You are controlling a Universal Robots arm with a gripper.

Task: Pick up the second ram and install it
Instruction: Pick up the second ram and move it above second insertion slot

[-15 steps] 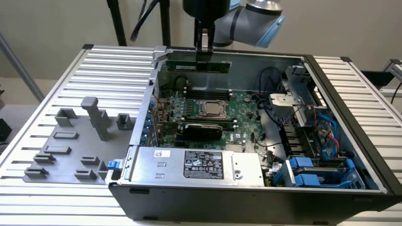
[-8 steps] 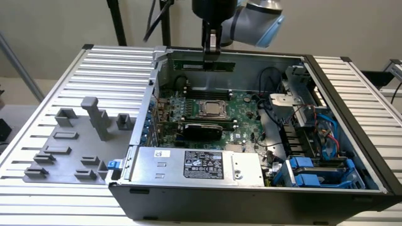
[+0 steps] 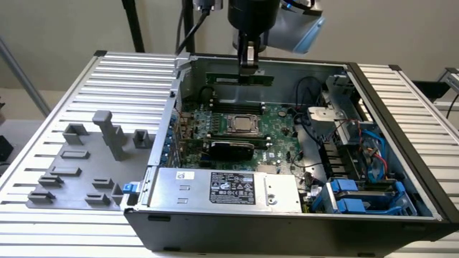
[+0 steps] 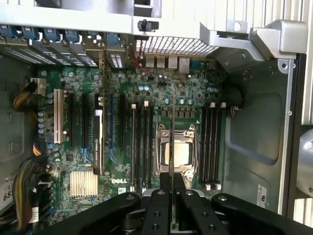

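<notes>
Holding the second ram above the open computer case.
Noting grey holder blocks at the exterior view's left; pinching the stick mid-length with the gripper nearly shut, above the far side of the motherboard; judging it light, stiff, fragile, best held by bare edges away from contacts; failing to make out chips or contacts, seeing it edge-on from the wrist.

Gripper tight on the second ram (level, green) over the open computer case.
</notes>
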